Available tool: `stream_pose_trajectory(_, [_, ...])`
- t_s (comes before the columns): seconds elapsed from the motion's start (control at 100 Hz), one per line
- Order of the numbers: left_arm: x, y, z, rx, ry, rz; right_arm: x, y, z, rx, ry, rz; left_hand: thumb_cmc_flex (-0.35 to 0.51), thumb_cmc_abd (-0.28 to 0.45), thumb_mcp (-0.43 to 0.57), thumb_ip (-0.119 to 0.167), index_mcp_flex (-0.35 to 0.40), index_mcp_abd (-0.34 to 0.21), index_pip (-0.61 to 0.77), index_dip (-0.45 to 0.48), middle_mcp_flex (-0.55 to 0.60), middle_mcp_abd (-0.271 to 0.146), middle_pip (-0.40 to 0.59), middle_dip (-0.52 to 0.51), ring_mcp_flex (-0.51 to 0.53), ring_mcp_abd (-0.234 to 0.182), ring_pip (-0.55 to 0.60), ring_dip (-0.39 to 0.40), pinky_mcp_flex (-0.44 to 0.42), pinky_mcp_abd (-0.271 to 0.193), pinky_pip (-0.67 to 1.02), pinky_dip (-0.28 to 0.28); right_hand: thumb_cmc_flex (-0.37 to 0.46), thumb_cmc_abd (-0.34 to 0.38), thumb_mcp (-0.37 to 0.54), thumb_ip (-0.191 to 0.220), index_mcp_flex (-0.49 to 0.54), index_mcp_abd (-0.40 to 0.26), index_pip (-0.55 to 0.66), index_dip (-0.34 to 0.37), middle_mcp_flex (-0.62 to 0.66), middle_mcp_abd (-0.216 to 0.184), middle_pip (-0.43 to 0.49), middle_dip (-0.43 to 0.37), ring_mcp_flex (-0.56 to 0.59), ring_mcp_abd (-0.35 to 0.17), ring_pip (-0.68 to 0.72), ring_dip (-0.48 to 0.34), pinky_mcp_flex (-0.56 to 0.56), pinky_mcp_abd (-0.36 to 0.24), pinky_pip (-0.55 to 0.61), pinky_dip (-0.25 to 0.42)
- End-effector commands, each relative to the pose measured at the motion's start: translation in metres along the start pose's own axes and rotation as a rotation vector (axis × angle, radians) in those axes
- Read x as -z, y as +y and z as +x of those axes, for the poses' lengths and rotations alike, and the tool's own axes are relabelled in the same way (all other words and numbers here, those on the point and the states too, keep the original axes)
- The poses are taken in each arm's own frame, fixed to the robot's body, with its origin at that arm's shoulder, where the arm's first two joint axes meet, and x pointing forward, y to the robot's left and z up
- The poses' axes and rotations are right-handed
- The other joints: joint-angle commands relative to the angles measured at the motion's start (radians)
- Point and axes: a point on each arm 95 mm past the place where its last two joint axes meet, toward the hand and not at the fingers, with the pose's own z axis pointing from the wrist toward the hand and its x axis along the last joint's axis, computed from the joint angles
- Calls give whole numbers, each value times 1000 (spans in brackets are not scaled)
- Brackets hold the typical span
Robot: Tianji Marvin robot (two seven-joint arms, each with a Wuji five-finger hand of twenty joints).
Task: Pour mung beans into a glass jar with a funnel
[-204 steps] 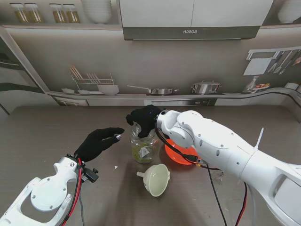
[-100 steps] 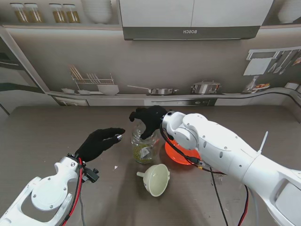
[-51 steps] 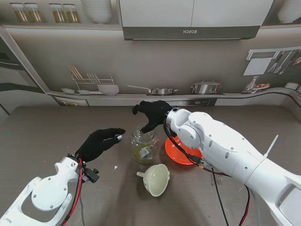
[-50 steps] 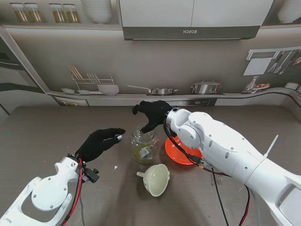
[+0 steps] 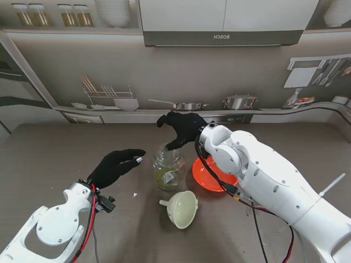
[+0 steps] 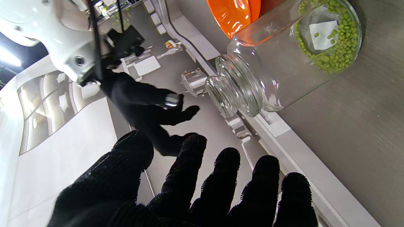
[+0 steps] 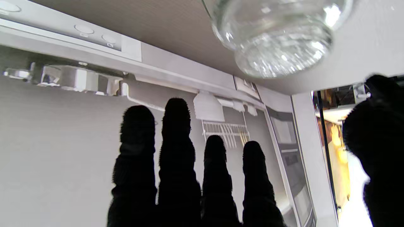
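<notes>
Kitchen backdrop w/ hood and utensil rail; grey table (image 5: 55, 153) carries all items. Right hand (image 5: 181, 127) has lifted off the jar (image 5: 168, 167) over the last 2 s and now hovers above and behind its mouth, fingers spread, holding nothing. Jar stands upright at table centre, beans at bottom, so pour appears done. Orange bowl (image 5: 211, 178) sits just to jar's right. Funnel (image 5: 182, 208) lies nearer to me, off the jar. Left hand (image 5: 115, 166) hangs just left of jar, fingers apart, empty.

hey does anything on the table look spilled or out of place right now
Mostly tidy. The funnel lies tipped on its side on the table nearer to me than the glass jar, not seated in its mouth. A small pale speck sits left of it, too small to identify.
</notes>
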Motion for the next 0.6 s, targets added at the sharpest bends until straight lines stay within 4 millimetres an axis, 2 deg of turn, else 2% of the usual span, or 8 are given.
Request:
stream_pose_trajectory(0.0, [0,3,-1,5,0,-15,6,-2,5,-6,3,-7,-29,-1,0,28,7,-1,0,3,4,-1,-1,3,13,2,15,12,5,4,-16,14,-16,9,0,25,21,8,23,19,20,-10,-9,-6,-1,20,-13,-10,-11,38,-7,-6])
stream_pose_trajectory(0.18, [0,3,-1,3,3,-8,28,2,6,-110,-28,-75,-28,-4,0,28,-2,-4,-3,2,4,-3,-1,3,8,-1,13,11,5,4,-16,14,1,23,-6,34,82,11,38,11,95,-18,-19,-7,24,16,-14,-9,-2,42,-19,-16])
stream_pose_trajectory(0.59, [-3,5,-2,-4,14,4,72,-9,9,-352,-72,-226,-29,-10,5,27,-16,-12,-8,-1,1,-9,-2,2,0,-8,9,9,1,5,-18,13,32,17,0,40,165,-8,43,-17,184,-26,-61,-9,35,27,-65,-26,-13,61,-56,-41])
